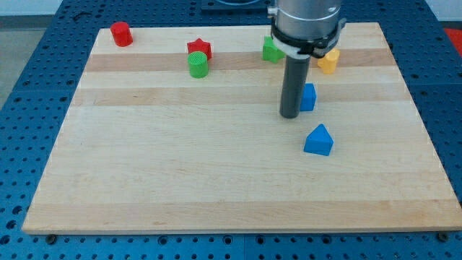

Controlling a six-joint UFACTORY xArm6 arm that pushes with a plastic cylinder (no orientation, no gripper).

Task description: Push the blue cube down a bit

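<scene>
The blue cube [309, 97] sits on the wooden board [180, 173], right of centre, partly hidden behind my rod. My tip [290, 115] rests on the board just at the cube's left side, touching or nearly touching it. A second blue block, a triangular wedge shape [318, 140], lies below and slightly right of the cube.
A red cylinder [120, 33] stands at the top left. A red star [199, 49] and a green cylinder [198, 64] sit together at top centre. A green block [271, 50] and a yellow block [329, 61] lie behind the arm near the top.
</scene>
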